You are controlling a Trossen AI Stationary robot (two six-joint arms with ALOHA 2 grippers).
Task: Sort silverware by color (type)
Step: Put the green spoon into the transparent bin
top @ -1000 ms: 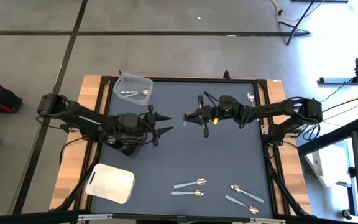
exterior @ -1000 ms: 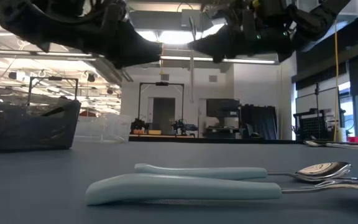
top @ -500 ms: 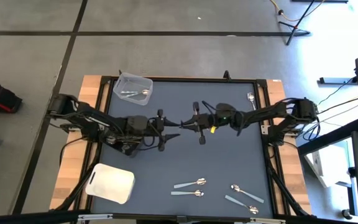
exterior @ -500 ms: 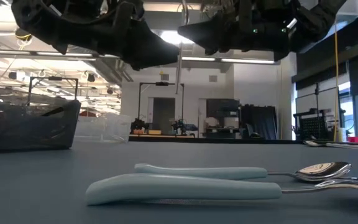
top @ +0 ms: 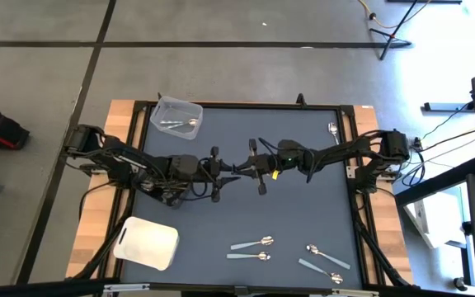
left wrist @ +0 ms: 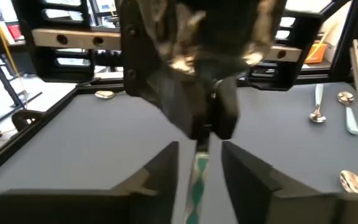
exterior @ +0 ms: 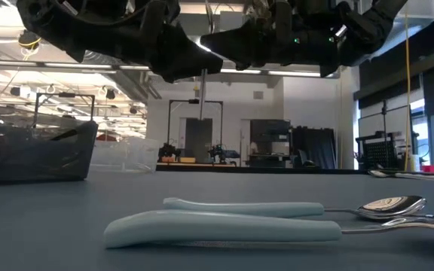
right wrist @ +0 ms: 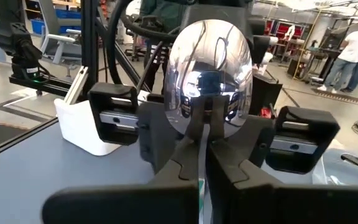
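Observation:
My right gripper [top: 241, 168] is shut on a spoon above the middle of the table. The spoon has a shiny bowl [right wrist: 210, 68] and a silver handle with a green pattern [left wrist: 197, 177]. My left gripper [top: 228, 170] faces it from the table's left. Its two fingers [left wrist: 163, 168] are open and stand on either side of the hanging handle, with a gap on each side. More silverware lies near the front right: two spoons [top: 254, 242] [top: 250, 256] and two more [top: 326, 254]. A further spoon [top: 333, 129] lies at the far right. My right gripper pinches the spoon between its two fingers at the neck just under the bowl [right wrist: 202, 135]. The fingers lie level and come from the table's right. The spoon stands upright with its bowl above the fingers and its handle [exterior: 202, 86] hanging below, lifted clear of the table.
A clear plastic tub [top: 176, 117] with spoons in it stands at the far left. A white tray [top: 147, 242] sits at the near left. Wooden strips [top: 120, 115] border the dark mat, and bare mat lies under the two grippers.
Both grippers have moved toward each other over the table's middle, the left toward the right edge and the right toward the left edge with the spoon. The handle now hangs between the left gripper's fingers, which have drawn closer together.

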